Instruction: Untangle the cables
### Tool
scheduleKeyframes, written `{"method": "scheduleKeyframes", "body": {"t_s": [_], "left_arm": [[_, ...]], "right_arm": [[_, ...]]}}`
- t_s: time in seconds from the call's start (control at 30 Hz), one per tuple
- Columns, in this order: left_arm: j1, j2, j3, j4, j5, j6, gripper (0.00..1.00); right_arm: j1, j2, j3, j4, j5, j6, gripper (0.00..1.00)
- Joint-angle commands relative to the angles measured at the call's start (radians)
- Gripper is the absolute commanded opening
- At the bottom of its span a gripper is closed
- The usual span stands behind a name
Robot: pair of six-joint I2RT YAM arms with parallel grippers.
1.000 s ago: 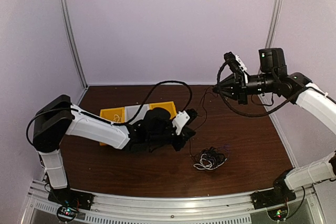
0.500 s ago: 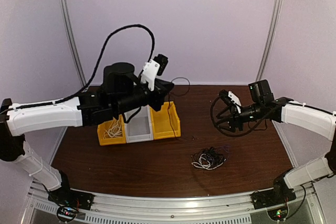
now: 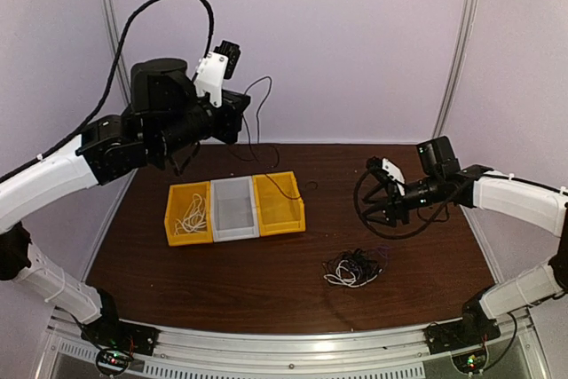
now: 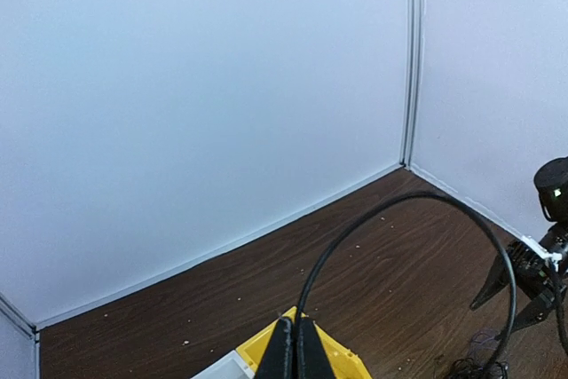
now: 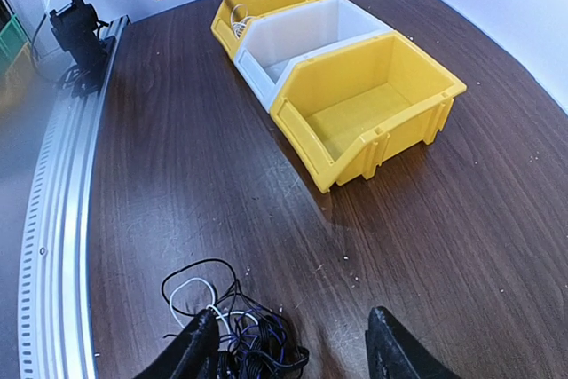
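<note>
From above, I see my left gripper [image 3: 238, 120] high over the bins, pinching a black cable [image 3: 269, 86] that hangs down in the air. My right gripper [image 3: 373, 204] hangs spread, low and near the tangled cables [image 3: 353, 268] on the table.

Left wrist: the fingers [image 4: 286, 352] are pressed together on the black cable [image 4: 417, 197].

Right wrist: the fingers [image 5: 200, 343] stand wide apart over the tangled cables [image 5: 240, 330].

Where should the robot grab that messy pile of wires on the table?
Take the white loop sticking out at the edge of the tangle, coming down from above. The tangle lies flat on the table, so nothing slides under it, and that loop sits apart from the dark knot, so the jaws could probably pinch it alone.
</note>
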Motion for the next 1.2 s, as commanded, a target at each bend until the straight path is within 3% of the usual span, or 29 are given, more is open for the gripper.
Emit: {"method": "scheduleKeyframes", "body": {"t_s": [0.0, 0.33, 0.8, 1.17], "left_arm": [[0.021, 0.045, 0.04, -0.136, -0.076, -0.04, 0.0], [0.057, 0.079, 0.003, -0.215, -0.142, -0.088, 0.0], [0.222, 0.025, -0.105, -0.224, -0.107, -0.089, 0.0], [0.28, 0.043, -0.182, -0.243, -0.125, -0.129, 0.0]], "right_arm": [[0.005, -0.038, -0.015, 0.003, 0.034, -0.025, 0.57], [0.005, -0.044, -0.014, -0.006, 0.066, -0.048, 0.57], [0.005, -0.035, -0.016, -0.012, 0.1, -0.07, 0.57], [0.005, -0.035, -0.015, -0.016, 0.11, -0.074, 0.57]]}}
